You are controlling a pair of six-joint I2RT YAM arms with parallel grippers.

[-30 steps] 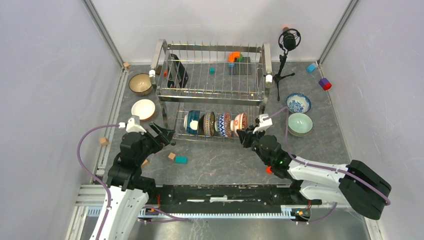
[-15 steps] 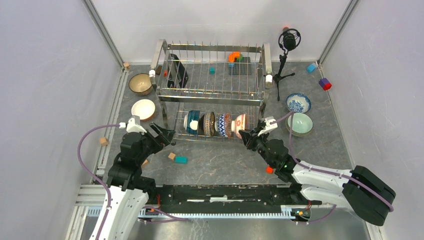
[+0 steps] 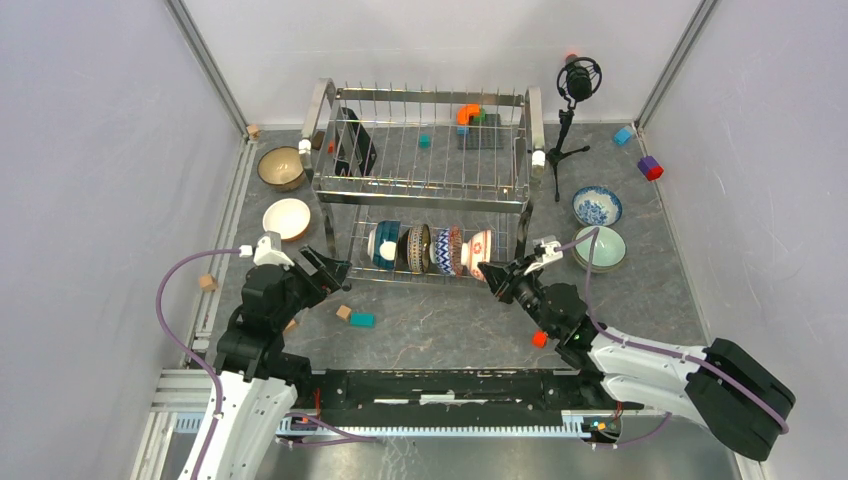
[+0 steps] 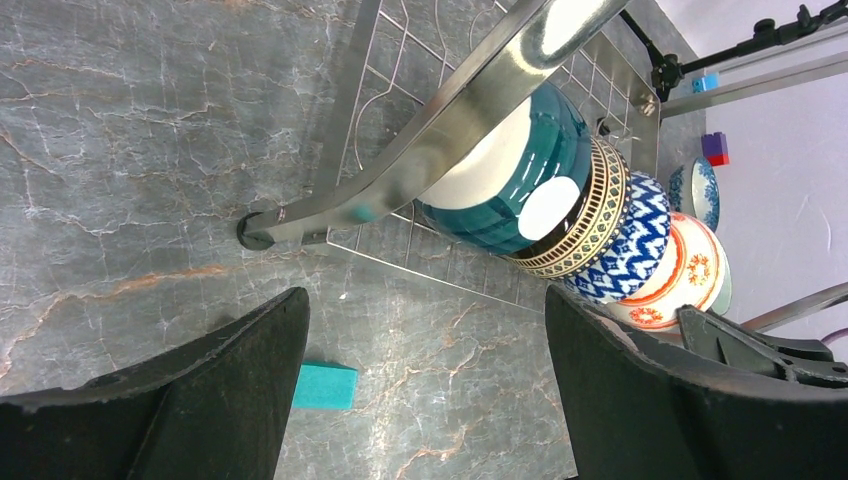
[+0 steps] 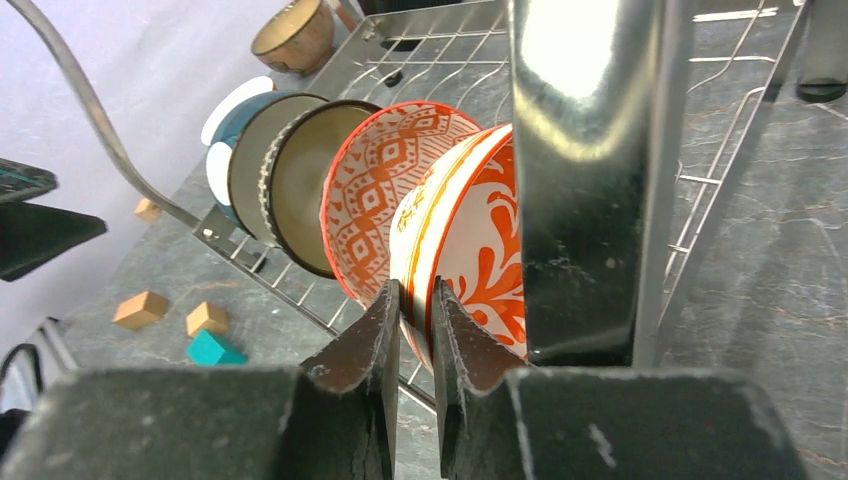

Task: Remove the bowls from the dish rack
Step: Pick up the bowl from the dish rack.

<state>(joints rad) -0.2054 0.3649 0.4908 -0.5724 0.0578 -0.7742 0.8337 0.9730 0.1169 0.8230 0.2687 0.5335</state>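
The steel dish rack (image 3: 430, 96) stands at the back middle, with several bowls on edge in its lower tier. My right gripper (image 3: 497, 272) is shut on the rim of the red-and-white bowl (image 5: 470, 240) at the row's right end; one finger is inside the rim, one outside (image 5: 415, 300). Beside it stand a blue-and-white bowl (image 3: 447, 249), a gold-banded bowl (image 3: 418, 247) and a teal bowl (image 3: 385, 244). My left gripper (image 3: 335, 272) hangs open near the rack's left foot (image 4: 425, 330), holding nothing.
Left of the rack, a brown-gold bowl (image 3: 281, 167) and a white bowl (image 3: 287, 218) sit on the table; on the right are a blue-patterned bowl (image 3: 597, 206) and a pale green one (image 3: 601, 247). A microphone stand (image 3: 572, 110) stands back right. A teal block (image 3: 362, 320) lies under my left gripper.
My right wrist has swung to the right and its fingers have narrowed onto the red-and-white bowl's rim. The left arm has not moved.
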